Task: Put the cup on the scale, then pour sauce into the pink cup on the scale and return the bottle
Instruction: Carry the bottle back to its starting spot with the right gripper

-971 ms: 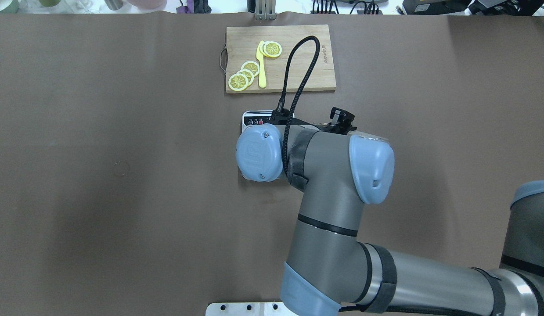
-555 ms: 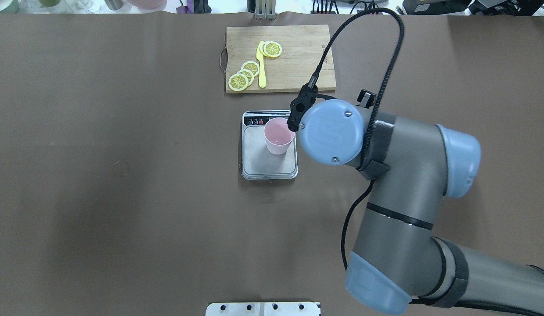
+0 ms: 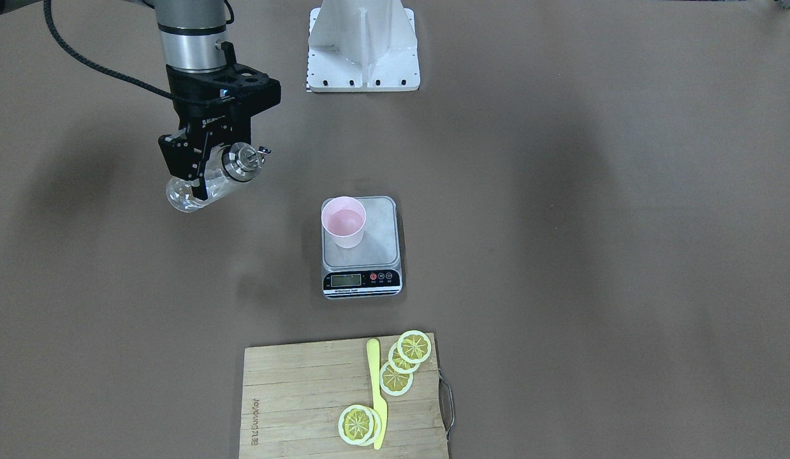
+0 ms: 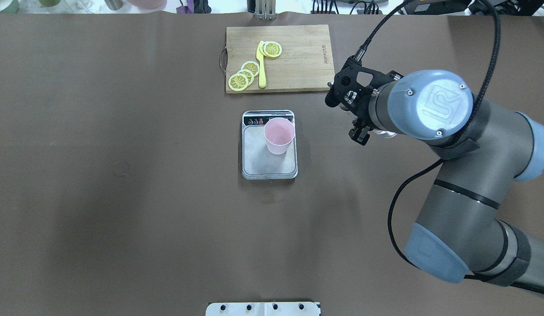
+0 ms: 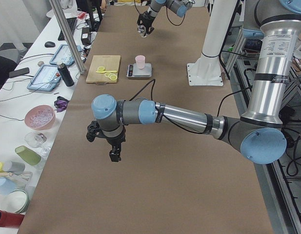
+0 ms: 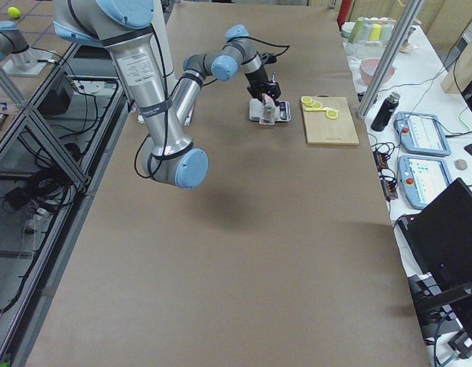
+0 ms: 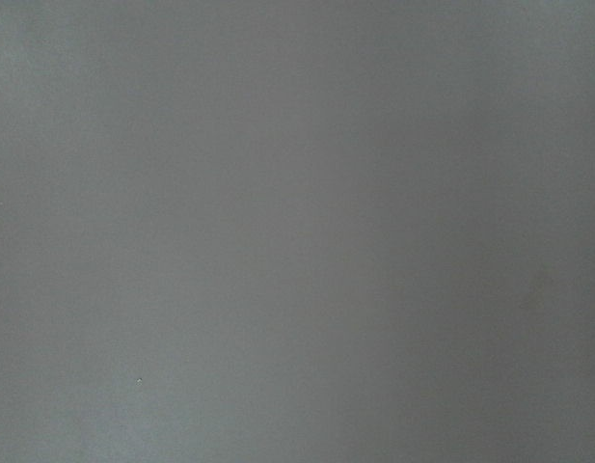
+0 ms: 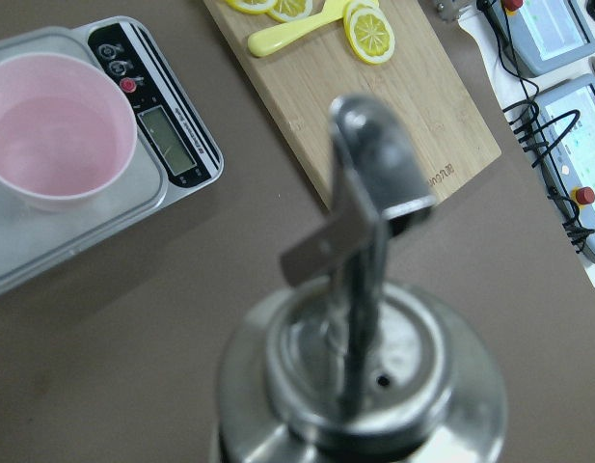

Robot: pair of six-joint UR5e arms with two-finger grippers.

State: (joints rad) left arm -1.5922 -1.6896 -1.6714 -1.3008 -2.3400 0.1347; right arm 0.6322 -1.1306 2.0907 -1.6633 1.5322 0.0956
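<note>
Seen from across the surface, facing the robot, with its base at 12 o'clock. The scale sits near the middle of the brown surface, with its black display strip on the 6 o'clock edge. The pink cup stands upright on the scale's platform, toward the 10 o'clock corner and inside its edges. The wrist view shows the inside of the cup as pale pink; I cannot tell whether any sauce is in it.

At 10 o'clock from the scale, well apart from it, the right gripper hangs from its arm above the surface. Its black fingers pinch the bottle around the glass body. The bottle is tilted far over, almost on its side, with the glass base toward 8 o'clock and the metal spout cap toward 2 o'clock. It is well clear of the cup.

At 6 o'clock from the scale lies a wooden board, close to it but not touching. On the board are lemon slices and a yellow knife.

The left gripper shows only in the side view, hovering over bare surface far from the scale. I cannot tell whether its fingers are spread or pressed together. Its wrist camera shows only plain surface.
</note>
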